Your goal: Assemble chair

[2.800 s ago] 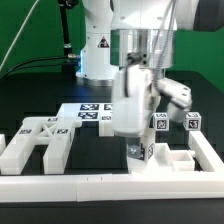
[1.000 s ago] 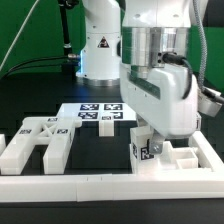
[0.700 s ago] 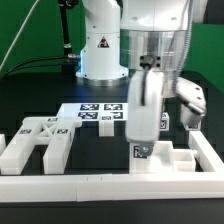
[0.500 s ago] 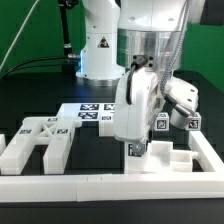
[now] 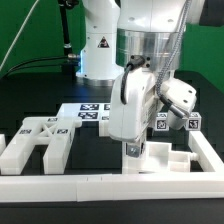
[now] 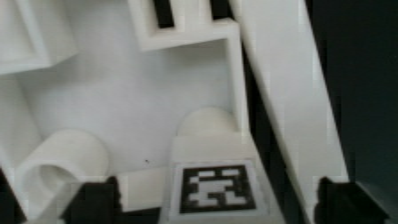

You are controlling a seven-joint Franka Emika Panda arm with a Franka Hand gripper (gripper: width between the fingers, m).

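Observation:
My gripper (image 5: 134, 148) is down at the front right of the exterior view. Its jaws are open around a small white chair block with a square tag (image 5: 133, 151). The block stands on a larger white chair slab (image 5: 172, 157). In the wrist view the tagged block (image 6: 217, 188) stands between my two dark fingers (image 6: 93, 200) with a gap on each side. The white slab (image 6: 125, 110) lies beyond it. Two more tagged blocks (image 5: 160, 124) (image 5: 192, 122) stand behind on the exterior view's right, partly hidden by my wrist.
A chunky white forked chair part (image 5: 35, 142) lies at the exterior view's left. The marker board (image 5: 92, 112) lies in the middle, in front of the robot base (image 5: 98, 50). White border rails run along the front (image 5: 90, 183) and the right (image 5: 207, 152).
My gripper has swung round over the same spot, turning about the tagged block. Its body points nearly straight down. The other parts have not moved.

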